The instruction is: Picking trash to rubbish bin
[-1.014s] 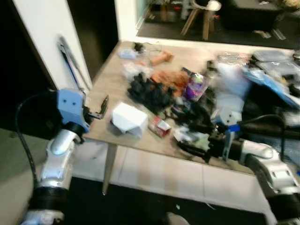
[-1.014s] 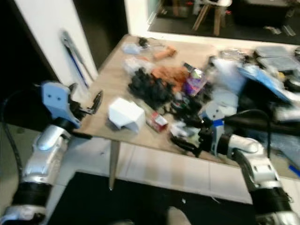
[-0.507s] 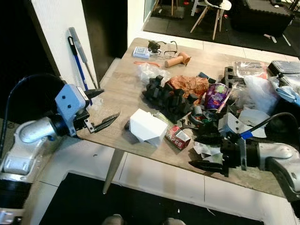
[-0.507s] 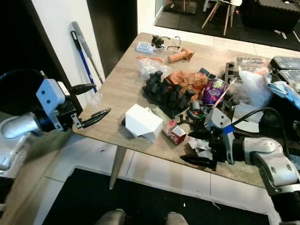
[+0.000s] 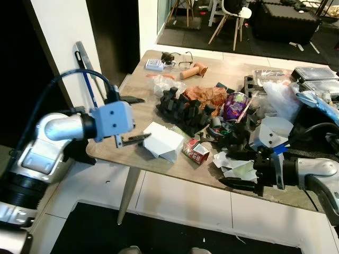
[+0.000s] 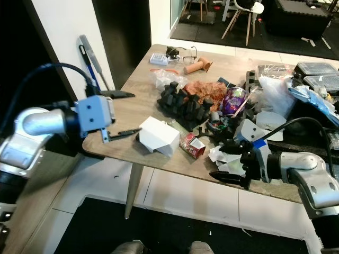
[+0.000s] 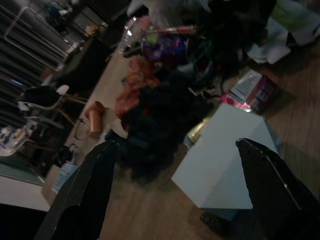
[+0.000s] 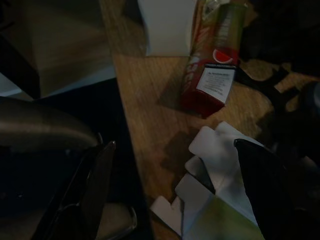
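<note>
We see one white box [image 5: 163, 141] near the desk's [image 5: 139, 113] front edge, our left gripper [image 5: 132, 118] spread wide beside it; our right gripper [image 6: 229, 162] gapes empty over paper scraps [image 5: 236, 168].

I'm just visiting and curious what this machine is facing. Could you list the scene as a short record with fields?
Place: wooden table cluttered with trash
Left tool: open, over the table's near-left corner, beside the white folded paper box
Right tool: open, at the table's front edge by white paper scraps
Other trash: small red carton, black foam pieces, purple snack bag
</note>
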Available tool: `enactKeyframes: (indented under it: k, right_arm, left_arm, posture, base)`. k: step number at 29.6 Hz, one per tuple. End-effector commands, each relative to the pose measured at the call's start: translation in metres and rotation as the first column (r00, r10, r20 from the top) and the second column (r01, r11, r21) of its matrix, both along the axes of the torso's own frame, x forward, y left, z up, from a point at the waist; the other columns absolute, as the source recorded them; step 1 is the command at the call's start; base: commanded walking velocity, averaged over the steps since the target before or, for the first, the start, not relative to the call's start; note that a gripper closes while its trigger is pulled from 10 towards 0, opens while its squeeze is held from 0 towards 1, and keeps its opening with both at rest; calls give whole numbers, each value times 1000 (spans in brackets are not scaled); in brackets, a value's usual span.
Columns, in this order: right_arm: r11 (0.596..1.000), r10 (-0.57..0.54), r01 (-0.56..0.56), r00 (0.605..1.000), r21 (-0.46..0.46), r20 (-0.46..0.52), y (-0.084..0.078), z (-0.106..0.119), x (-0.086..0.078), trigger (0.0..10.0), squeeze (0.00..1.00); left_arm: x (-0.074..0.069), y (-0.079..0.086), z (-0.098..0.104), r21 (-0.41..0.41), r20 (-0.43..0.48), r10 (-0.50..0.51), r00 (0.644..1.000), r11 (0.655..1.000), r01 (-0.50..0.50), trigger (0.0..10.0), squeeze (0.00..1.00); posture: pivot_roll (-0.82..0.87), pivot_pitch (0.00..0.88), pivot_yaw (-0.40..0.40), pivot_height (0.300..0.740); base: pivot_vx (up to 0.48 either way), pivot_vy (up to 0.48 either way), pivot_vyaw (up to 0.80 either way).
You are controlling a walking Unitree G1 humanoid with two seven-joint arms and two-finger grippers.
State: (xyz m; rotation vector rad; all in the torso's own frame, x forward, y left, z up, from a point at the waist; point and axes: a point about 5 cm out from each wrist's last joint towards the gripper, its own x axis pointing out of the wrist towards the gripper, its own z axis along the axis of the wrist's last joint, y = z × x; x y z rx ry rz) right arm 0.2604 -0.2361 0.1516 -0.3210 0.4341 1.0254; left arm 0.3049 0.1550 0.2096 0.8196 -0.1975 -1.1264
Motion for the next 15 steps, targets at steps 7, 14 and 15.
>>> enactKeyframes:
  k: [7, 14, 15]
  right_arm:
    - [1000, 6, -6, 1000, 3, 4, 0, 3, 0, 10000, 0]
    - [999, 36, -36, 999, -7, -5, 0, 7, -3, 10000, 0]
    - [999, 36, -36, 999, -7, -5, 0, 7, -3, 10000, 0]
  left_arm:
    - [6, -4, -7, 145, -18, -58, 998, 988, 60, 10000, 0]
    - [10, -1, -13, 260, -67, -49, 997, 964, 64, 10000, 0]
    - [10, -1, -13, 260, -67, -49, 997, 964, 64, 10000, 0]
  posture:
    - [-77, 0, 2, 740]
    - [-78, 0, 4, 740]
    - [-78, 0, 4, 740]
  base:
    - [0, 0, -537]
    - [0, 0, 0]
    - [0, 0, 0]
